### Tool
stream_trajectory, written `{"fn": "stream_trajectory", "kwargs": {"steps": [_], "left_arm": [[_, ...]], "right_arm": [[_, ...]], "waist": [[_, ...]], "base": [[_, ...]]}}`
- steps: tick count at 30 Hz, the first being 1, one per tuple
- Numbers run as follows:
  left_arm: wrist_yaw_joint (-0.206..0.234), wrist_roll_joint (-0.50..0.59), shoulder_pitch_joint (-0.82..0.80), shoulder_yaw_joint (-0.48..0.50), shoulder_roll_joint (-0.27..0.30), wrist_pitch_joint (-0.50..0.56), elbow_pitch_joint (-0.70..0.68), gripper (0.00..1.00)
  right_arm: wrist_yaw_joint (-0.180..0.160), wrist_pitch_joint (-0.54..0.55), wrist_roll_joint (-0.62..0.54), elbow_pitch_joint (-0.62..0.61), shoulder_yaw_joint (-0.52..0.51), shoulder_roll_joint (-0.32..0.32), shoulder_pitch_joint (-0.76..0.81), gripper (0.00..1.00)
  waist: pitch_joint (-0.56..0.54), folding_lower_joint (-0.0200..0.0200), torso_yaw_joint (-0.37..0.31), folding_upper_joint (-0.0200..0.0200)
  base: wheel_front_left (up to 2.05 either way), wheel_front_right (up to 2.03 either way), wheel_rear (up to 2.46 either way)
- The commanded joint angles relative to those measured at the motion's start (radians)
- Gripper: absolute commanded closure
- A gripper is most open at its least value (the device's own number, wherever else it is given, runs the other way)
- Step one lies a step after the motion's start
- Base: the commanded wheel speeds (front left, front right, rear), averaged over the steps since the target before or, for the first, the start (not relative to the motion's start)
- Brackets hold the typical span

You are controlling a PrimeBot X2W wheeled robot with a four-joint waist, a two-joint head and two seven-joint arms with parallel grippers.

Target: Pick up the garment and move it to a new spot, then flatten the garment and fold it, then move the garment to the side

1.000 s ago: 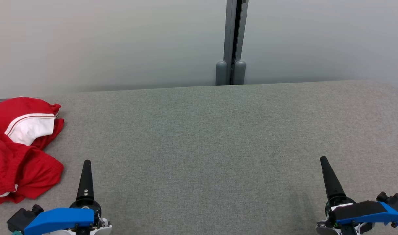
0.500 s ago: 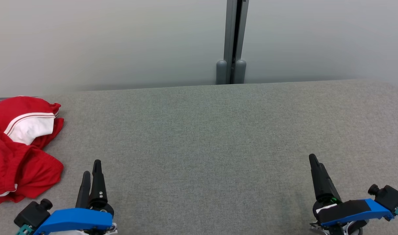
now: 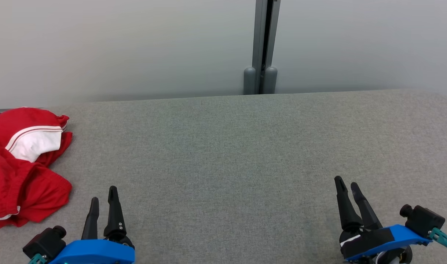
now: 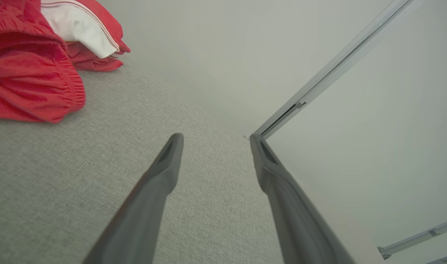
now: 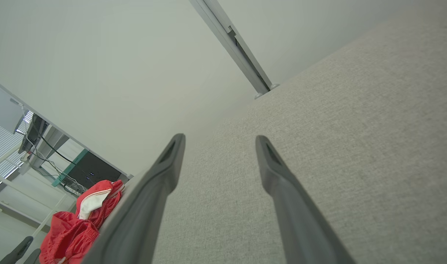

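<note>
- The garment (image 3: 23, 165), a red piece with a white panel and an elastic waistband, is lying crumpled at the 9 o'clock edge of the grey table (image 3: 227, 154), with part of it running out of the head view.
- The left gripper (image 3: 103, 194) is hovering down around 7 o'clock, fingers spread and holding nothing. The garment is sitting near it, roughly at its 10 o'clock, not touching.
- The right gripper (image 3: 347, 182) is hanging at about 5 o'clock, also spread and empty, well apart from the garment.
- So it's looking like the very first step, the pickup, isn't done yet.
- The left arm is probably the one to be using, since it's way closer.
- Best bet is aiming for the bunched waistband fold on the near side. That bit is standing up off the table, so the fingers would be closing on fabric instead of scraping the table cloth.
- Pinching just one thin layer is the risk here: the heap could be dragging or slipping off the 9 o'clock edge.
- The middle of the table, in line with the grey post (image 3: 262, 44) at 12 o'clock, is looking like a decent new spot.
</note>
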Motion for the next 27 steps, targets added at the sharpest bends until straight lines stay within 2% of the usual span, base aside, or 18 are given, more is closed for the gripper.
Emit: {"fn": "stream_trajectory", "kwargs": {"steps": [1,27], "left_arm": [[0.007,0.033,0.002,-0.005,0.008,-0.010,-0.005,0.00],[0.028,0.269,0.013,-0.038,0.009,-0.075,0.066,0.00]], "right_arm": [[0.002,-0.010,-0.044,-0.004,0.007,-0.008,-0.001,0.00],[0.002,-0.075,-0.377,0.073,0.042,-0.010,-0.019,0.00]], "waist": [[0.000,-0.0001,0.000,0.0000],[0.000,-0.0001,0.004,0.0000]], "base": [[0.00,0.00,0.00],[0.00,0.00,0.00]]}}
